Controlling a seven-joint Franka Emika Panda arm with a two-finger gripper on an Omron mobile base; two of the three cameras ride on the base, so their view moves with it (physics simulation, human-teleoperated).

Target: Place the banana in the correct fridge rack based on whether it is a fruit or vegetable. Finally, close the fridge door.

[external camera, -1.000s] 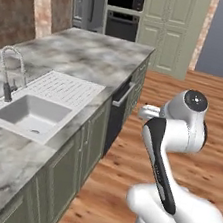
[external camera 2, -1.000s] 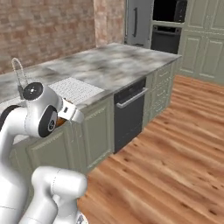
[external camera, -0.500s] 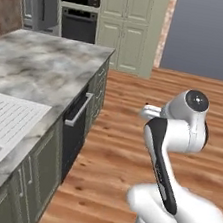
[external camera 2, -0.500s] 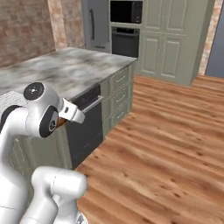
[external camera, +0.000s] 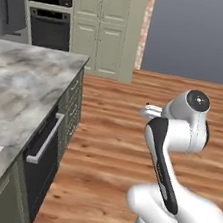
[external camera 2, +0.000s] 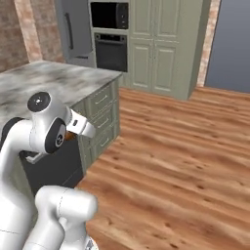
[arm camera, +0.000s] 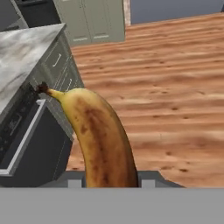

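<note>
1. At the far left of the left base view, a marble counter (external camera: 21,85) ran down the frame, with a dark dishwasher front (external camera: 43,159) and its pale bar handle set into the cabinet side below it.
2. In the upper left of the right base view stood the grey fridge door (external camera 2: 73,31) with its dark vertical handle, shut and well away from the arm; a black wall oven (external camera 2: 111,51) sat just right of it, then tall pale green cabinets (external camera 2: 161,44).
3. At the left of the hand view, the counter corner and dishwasher handle showed again.
4. In the middle of the hand view, the banana (arm camera: 100,140) rose from the bottom edge, yellow with brown streaks, its dark stem tip pointing to the upper left.
5. The gripper (arm camera: 107,180) was clamped on the banana's lower end, with a grey finger pad at each side of it.
6. In the right base view, a sliver of orange showed beside the white wrist at centre left.
7. To the right in all views lay bare wooden floor (external camera 2: 185,161).
</note>
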